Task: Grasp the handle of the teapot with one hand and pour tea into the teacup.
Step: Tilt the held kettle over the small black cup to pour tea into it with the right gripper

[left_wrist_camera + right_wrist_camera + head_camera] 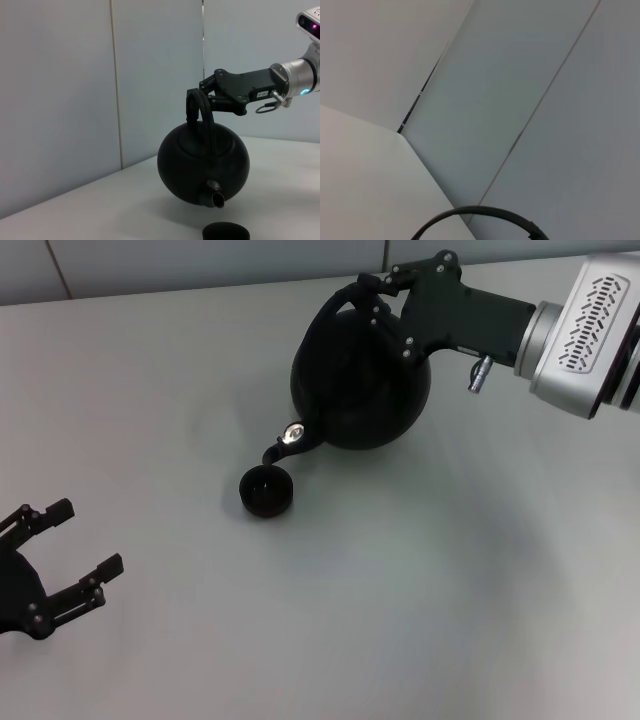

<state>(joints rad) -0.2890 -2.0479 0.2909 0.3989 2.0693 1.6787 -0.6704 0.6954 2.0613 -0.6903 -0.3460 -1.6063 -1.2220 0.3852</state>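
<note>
My right gripper [372,292] is shut on the black hoop handle [345,298] of the round matte-black teapot [362,375]. It holds the pot lifted off the table and tipped, spout [280,445] down. The spout tip hangs just above the small dark teacup [266,490] on the table. In the left wrist view the teapot [202,162] hangs in the air from its handle [198,107], spout [215,197] over the teacup [225,231]. The right wrist view shows only a curved piece of the handle [485,215]. My left gripper [65,555] is open and empty at the near left.
The grey table [450,590] carries nothing else. A pale panelled wall [75,90] stands behind the table's far edge.
</note>
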